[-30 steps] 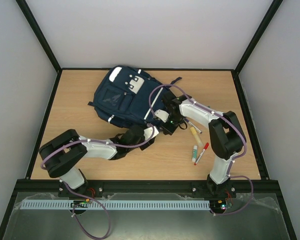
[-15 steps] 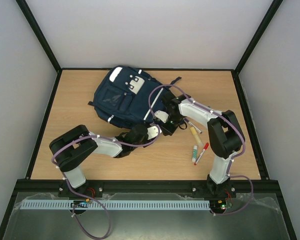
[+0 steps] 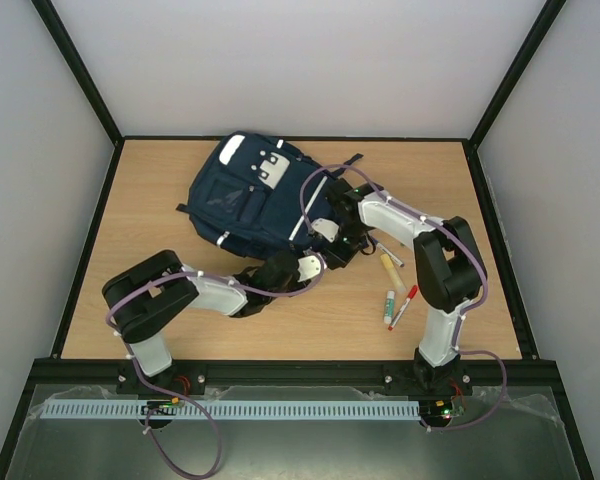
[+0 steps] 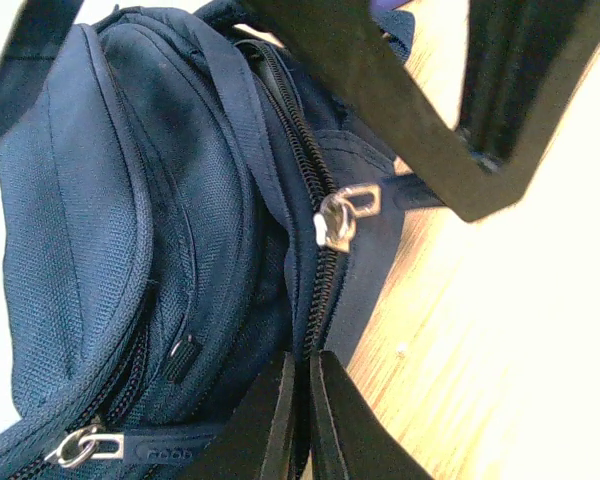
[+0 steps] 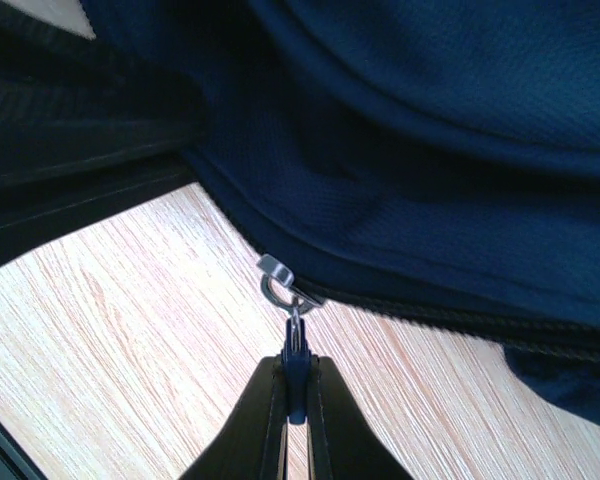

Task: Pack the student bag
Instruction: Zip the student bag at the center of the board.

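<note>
the student bag [image 3: 245,195] lies flat on the wooden table [image 3: 160,250], in the upper middle of the overhead view and a little left of centre. its grey-white patches are toward the top of the frame and its white stripes run along the lower right side. both arms reach in to the bag's lower right edge and nearly meet there.

in the left wrist view the left gripper [image 4: 301,400] sits at the bottom centre of the frame. its two fingers are pressed together on the bag's zip seam, whose line of teeth runs down the frame and in between them. a silver slider [image 4: 338,215] hangs on that zip at mid-frame, and a second zip pull [image 4: 80,447] shows at the lower left on a smaller pocket. the zip teeth seen here are closed, and the bag's inside shows in none of the views.

in the right wrist view the right gripper [image 5: 296,400] is at the bottom centre, fingers closed and pinching a thin blue zip tab [image 5: 295,360]. the tab hangs from a silver ring [image 5: 278,280] at the bag's edge, just above the bare wood. dark blue fabric fills the upper part of that frame.

outside the bag, on the table to the right of the grippers, lie four small things: a thin pen [image 3: 388,250], a yellowish stick [image 3: 390,268], a white tube [image 3: 389,305] and a red-capped pen [image 3: 404,306]. the last two are just beside each other.
</note>
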